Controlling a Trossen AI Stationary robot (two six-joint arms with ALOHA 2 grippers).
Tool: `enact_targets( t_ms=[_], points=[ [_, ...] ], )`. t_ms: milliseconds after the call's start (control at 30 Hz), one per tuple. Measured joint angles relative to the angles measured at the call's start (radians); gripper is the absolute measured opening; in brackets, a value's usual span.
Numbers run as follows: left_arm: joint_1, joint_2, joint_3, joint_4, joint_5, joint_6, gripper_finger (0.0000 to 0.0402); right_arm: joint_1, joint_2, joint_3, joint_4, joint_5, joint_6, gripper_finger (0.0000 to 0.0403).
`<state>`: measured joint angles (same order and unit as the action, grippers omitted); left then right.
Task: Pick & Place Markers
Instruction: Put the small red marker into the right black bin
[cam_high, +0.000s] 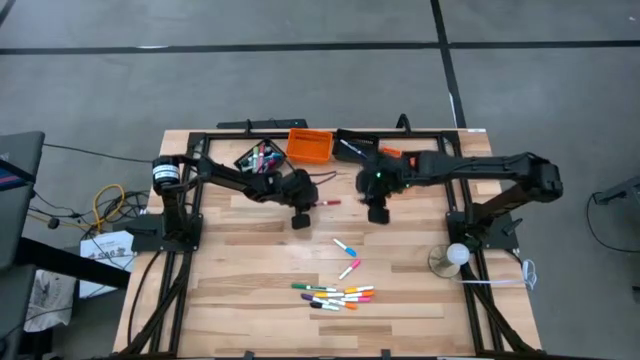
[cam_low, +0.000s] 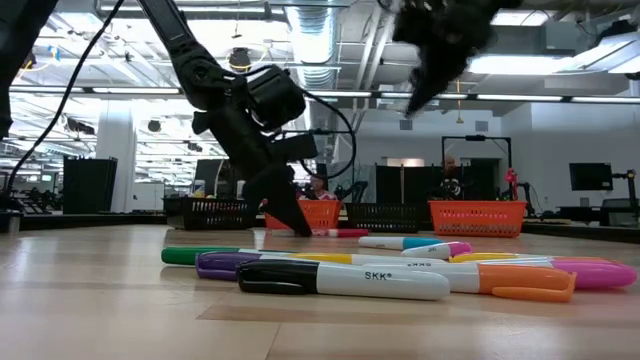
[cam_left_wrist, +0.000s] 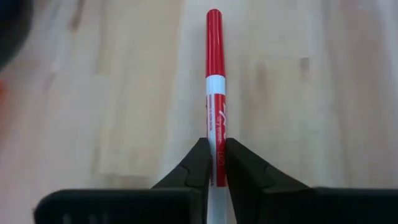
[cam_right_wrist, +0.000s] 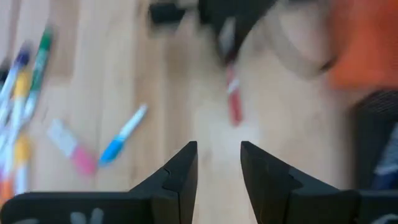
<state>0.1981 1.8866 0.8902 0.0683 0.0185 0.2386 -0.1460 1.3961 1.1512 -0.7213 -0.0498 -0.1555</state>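
Note:
My left gripper (cam_high: 301, 217) is down at the table's middle, shut on a red-capped marker (cam_high: 326, 202) whose cap points toward the table's right. My right gripper (cam_high: 378, 211) hovers open just right of it, high above the table in the low view (cam_low: 440, 55), touching nothing. A blue-capped marker (cam_high: 344, 245) and a pink one (cam_high: 349, 268) lie singly on the wood. Several more markers lie flat in a pile (cam_high: 335, 295) near the near edge. Other markers fill a black bin (cam_high: 258, 158). My left gripper pinches the red marker's white barrel (cam_left_wrist: 217, 152) between its two fingers (cam_left_wrist: 198, 163), on the end away from the red cap (cam_left_wrist: 214, 43). The fingers come slanting down from above. The marker lies level, low at the table (cam_low: 347, 233); lifted or resting, I cannot tell.
An orange bin (cam_high: 310, 145) stands at the far edge beside the black bin. A small white round object (cam_high: 456, 254) sits by the right arm's base. The two single markers lie between the grippers and the marker pile. Cables and papers lie on the floor, left of the table.

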Motion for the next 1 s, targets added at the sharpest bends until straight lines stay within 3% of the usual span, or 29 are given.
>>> enact_targets(
  t_ms=[67,267,433,733,1000],
  points=[
    [-0.021,0.000,0.000,0.001,-0.001,-0.008,0.0039,0.007,0.015,-0.051,0.029,-0.041,-0.007,0.0111],
    [-0.088,0.001,-0.002,0.022,0.002,-0.040,0.0035,0.032,0.065,-0.246,0.428,-0.034,-0.008,0.0111],
    [-0.121,0.002,-0.002,0.045,0.000,-0.064,0.0043,0.033,0.173,-0.316,0.651,-0.029,-0.043,0.0111],
    [-0.133,0.003,-0.003,0.067,-0.003,-0.087,0.0041,0.032,0.389,-0.314,0.789,-0.030,-0.089,0.0111],
    [-0.132,0.003,-0.003,0.073,-0.008,-0.089,0.0039,0.032,0.452,-0.311,0.815,-0.040,-0.088,0.0111]
  ],
)
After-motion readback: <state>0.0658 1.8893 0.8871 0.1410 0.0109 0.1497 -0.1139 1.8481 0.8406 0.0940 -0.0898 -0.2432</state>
